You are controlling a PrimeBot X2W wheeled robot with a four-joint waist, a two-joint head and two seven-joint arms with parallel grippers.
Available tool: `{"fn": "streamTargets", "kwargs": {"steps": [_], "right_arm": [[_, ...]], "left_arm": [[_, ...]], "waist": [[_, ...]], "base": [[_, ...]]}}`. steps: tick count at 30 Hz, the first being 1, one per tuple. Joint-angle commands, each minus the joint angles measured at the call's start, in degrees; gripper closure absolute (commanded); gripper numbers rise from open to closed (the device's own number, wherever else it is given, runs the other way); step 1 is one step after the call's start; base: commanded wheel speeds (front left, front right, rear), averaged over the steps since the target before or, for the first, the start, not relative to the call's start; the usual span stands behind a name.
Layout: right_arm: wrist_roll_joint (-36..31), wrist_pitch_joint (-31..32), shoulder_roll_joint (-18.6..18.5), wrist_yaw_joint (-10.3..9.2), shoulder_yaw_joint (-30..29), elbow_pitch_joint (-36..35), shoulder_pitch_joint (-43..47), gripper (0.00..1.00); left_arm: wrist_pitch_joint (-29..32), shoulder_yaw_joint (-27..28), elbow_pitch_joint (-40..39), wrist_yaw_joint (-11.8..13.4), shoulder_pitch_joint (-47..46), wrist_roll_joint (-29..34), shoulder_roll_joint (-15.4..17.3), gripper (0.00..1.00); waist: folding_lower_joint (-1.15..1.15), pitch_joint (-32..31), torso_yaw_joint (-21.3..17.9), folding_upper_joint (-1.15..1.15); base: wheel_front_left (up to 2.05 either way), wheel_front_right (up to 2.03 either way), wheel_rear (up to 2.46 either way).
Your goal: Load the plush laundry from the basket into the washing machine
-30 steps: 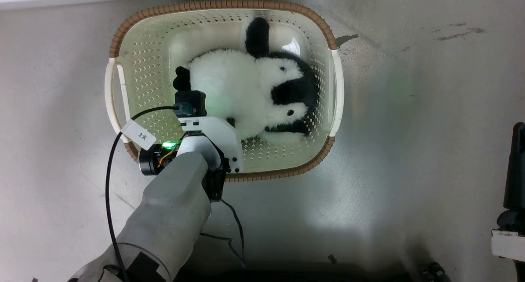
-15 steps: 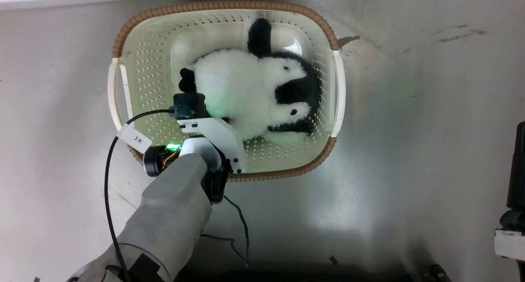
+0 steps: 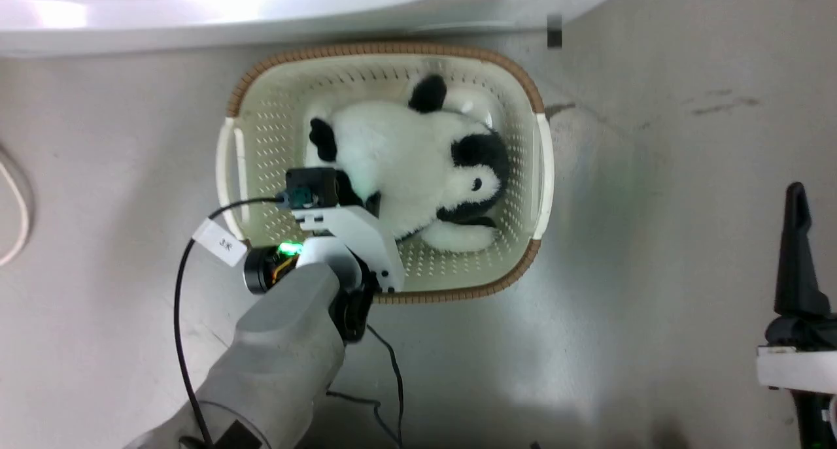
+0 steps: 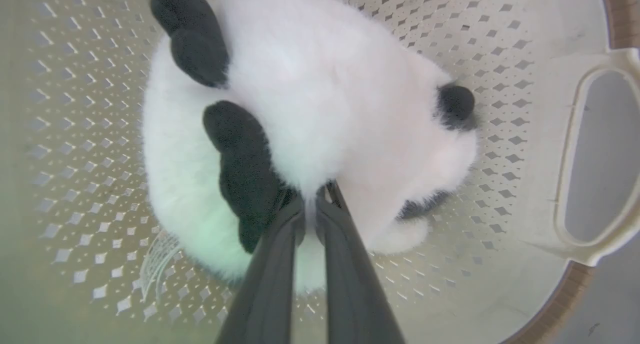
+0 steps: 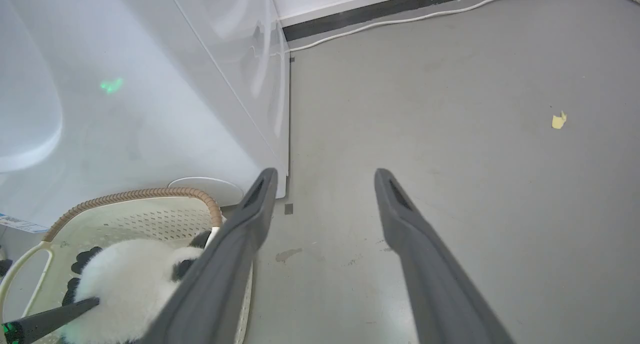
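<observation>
Since 1 s ago the head cam has shifted: the oval cream perforated plastic basket (image 3: 392, 49) w/ brown woven-look rim sits lower in view, and more of the big white washing machine (image 3: 196, 4) shows along the top. The fluffy white-and-black panda plush (image 3: 405, 161) has changed pose too: the black limb that lay long up the far wall is now a short stub.

Left gripper (image 4: 315, 199): two long dark fingers (image 4: 272, 274) pressed nearly together, pinching a tuft of white fur at the tips, right beside a black limb. The plush lies inside the basket; its underside is hidden. In head view the dark finger end shows just past the white bracket (image 3: 356, 230).

Right gripper (image 5: 322, 176): fingers spread wide, nothing btw them, over grey floor (image 5: 450, 108), well apart from the basket.

Writing: the white tag (image 3: 220, 242) on the black cable (image 3: 176, 305) reads "3" + a character too blurred to tell. The blue-white sticker (image 5: 15, 223) low on the washer is cut by the frame edge, print too small. A faint clear label (image 4: 157, 259) on the basket bottom sits part under the plush, unreadable.
</observation>
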Motion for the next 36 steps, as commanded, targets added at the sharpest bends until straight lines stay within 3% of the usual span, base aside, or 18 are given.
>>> {"fn": "streamTargets", "kwargs": {"steps": [1,18,36], "right_arm": [[0.05,-0.27,-0.49,-0.05,0.75,1.36,-1.49,0.00],[-0.16,-2.02,0.06,-0.05,3.83,12.18,-1.55,0.00],[0.96,-4.73,1.50,-0.05,4.89,22.30,3.47,0.00]], "left_arm": [[-0.68,-0.60,-0.52,-0.67,1.33,-0.90,0.18,1.00],[-3.03,-1.59,-1.50,-3.09,10.87,-2.81,0.18,1.00],[-3.11,16.28,-23.32,1.65,30.89,11.30,5.39,1.00]], "waist": [[0.00,-3.43,0.98,0.00],[0.00,-20.17,3.45,0.00],[0.00,-38.57,5.86,0.00]], "base": [[0.00,0.00,0.00],[0.00,0.00,0.00],[0.00,0.00,0.00]]}}
